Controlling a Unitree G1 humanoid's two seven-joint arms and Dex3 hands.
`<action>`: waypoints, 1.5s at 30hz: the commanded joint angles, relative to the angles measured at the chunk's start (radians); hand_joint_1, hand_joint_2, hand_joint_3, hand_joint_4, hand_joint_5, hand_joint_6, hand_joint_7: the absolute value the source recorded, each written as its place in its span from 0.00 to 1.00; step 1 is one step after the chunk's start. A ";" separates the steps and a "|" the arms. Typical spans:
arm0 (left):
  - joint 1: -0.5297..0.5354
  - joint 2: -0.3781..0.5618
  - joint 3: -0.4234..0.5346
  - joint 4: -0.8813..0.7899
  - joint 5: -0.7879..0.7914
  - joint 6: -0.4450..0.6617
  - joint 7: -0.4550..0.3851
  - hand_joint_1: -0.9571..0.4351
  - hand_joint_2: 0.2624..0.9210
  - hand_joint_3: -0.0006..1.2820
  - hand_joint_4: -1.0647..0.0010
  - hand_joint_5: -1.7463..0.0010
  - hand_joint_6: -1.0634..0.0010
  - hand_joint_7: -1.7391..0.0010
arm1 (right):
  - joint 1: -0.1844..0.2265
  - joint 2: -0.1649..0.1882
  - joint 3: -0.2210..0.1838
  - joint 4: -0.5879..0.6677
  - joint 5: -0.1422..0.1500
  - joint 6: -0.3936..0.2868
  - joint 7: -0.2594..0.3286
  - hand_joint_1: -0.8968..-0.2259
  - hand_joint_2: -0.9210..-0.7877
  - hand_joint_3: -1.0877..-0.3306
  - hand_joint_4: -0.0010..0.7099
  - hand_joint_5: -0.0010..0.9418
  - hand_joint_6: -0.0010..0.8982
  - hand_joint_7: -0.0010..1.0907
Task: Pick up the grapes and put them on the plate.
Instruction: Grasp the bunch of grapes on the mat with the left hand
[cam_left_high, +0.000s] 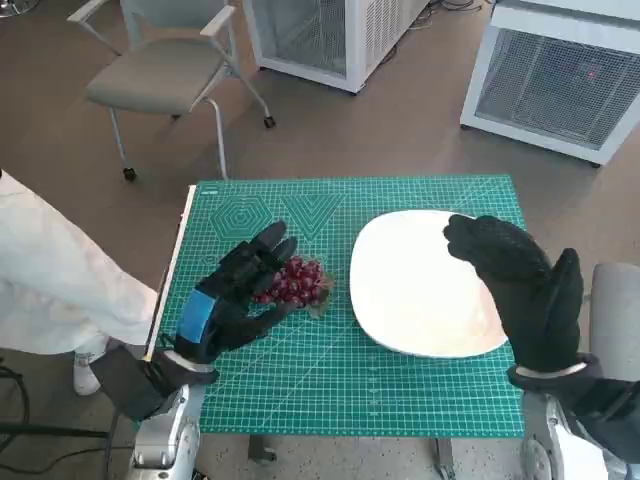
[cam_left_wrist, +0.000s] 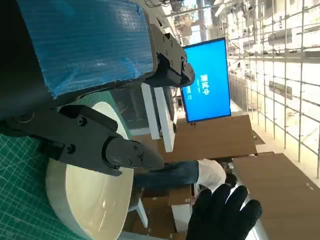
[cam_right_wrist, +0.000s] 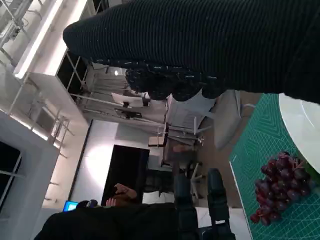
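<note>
Both hands rise at the near edge of the head view. Left hand (cam_left_high: 228, 300), blue-taped, is held well above the grapes (cam_left_high: 297, 281), on the side away from the plate (cam_left_high: 420, 285), with its fingers spread and holding nothing. It must come down before it can grasp them. Right hand (cam_left_high: 525, 285) hovers over the plate's far side from the grapes, fingers apart and empty, seemingly kept clear of the landing spot. Grapes lie on the green mat (cam_left_high: 350, 385), just beside the plate, not yet on it.

From the left wrist, the taped back fills the frame and black fingers (cam_left_wrist: 125, 152) stand apart with nothing between them; the plate's rim (cam_left_wrist: 57, 197) shows beyond, and the gloved right hand (cam_left_wrist: 222, 212) past it. Grapes are hidden here.

From the right wrist, the glove (cam_right_wrist: 200, 45) spans the frame, grapes (cam_right_wrist: 280, 187) rest on the mat next to the plate's edge (cam_right_wrist: 305, 125).
</note>
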 joint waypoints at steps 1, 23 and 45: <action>-0.012 0.012 0.002 -0.002 0.009 -0.009 -0.004 0.44 1.00 0.09 0.65 1.00 0.57 1.00 | 0.026 0.003 0.000 0.004 -0.001 0.006 -0.001 0.72 0.00 0.59 0.56 0.75 0.17 0.90; -0.014 0.245 -0.203 -0.436 0.887 0.525 0.011 0.60 0.67 0.00 1.00 1.00 0.89 0.99 | 0.022 0.006 -0.002 0.012 0.002 -0.007 0.001 0.71 0.00 0.59 0.55 0.75 0.17 0.91; -0.128 0.226 -0.346 -0.423 1.037 0.772 -0.036 0.54 0.67 0.00 1.00 1.00 0.83 0.99 | 0.024 0.004 -0.011 0.024 0.001 -0.025 0.001 0.72 0.00 0.59 0.55 0.76 0.16 0.91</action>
